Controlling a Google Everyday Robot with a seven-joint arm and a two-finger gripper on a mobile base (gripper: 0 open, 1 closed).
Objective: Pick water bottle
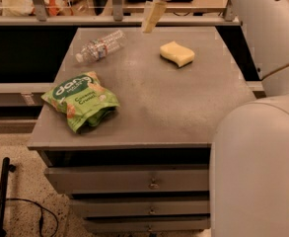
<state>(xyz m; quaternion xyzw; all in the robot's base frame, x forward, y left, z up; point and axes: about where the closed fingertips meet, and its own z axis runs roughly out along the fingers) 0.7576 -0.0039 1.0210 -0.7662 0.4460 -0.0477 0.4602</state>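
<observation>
The water bottle [100, 46] is a small clear crinkled plastic bottle with a white cap and a red and white label band. It lies on its side at the far left of the grey cabinet top [149, 102], cap pointing left. My gripper [153, 15] hangs over the far edge of the top, to the right of the bottle and above it, not touching it. Its upper part is cut off by the top of the view.
A green snack bag [81, 100] lies at the front left. A yellow sponge [177, 53] lies at the far right. My white arm and body [262, 132] fill the right side. Drawers [134, 181] sit below the top. A railing [109, 19] runs behind.
</observation>
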